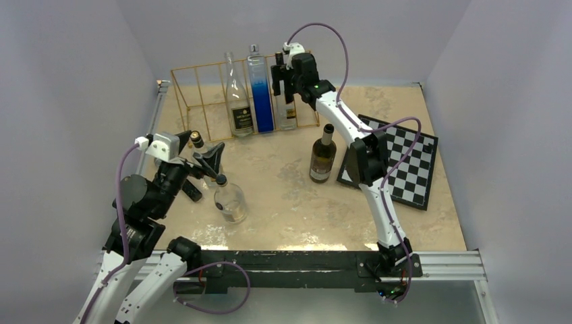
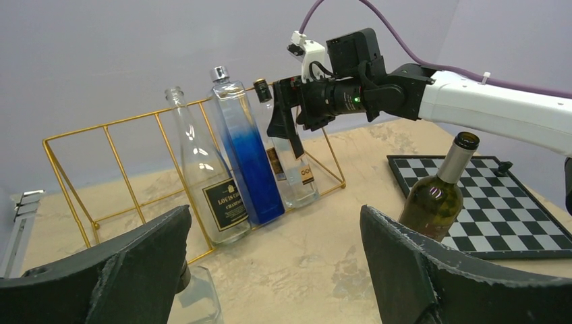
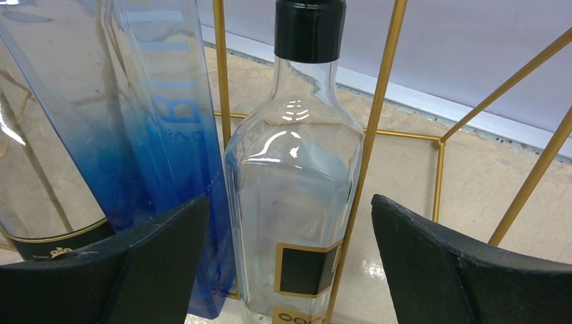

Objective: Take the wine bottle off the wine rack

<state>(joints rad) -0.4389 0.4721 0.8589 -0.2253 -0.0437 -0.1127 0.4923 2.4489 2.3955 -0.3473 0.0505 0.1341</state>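
Gold wire forms the wine rack [image 1: 206,86] at the table's far edge, its right-hand slots holding a dark-labelled clear bottle [image 1: 240,101], a blue-tinted bottle [image 1: 260,94] and a black-capped clear bottle [image 3: 293,169], all upright. The right gripper [image 3: 289,216] faces that last bottle, fingers spread wide either side without clamping it. The left gripper [image 2: 276,226] hangs wide open and empty near a small clear bottle [image 1: 230,200], while a dark wine bottle [image 1: 323,155] stands beside the chessboard [image 1: 398,165].

walls [image 1: 67,81]: plain pale lilac, on three sides | worktop [image 1: 283,196]: beige, mottled, glare near front edge | rail [image 1: 445,264]: silver metal, along near edge
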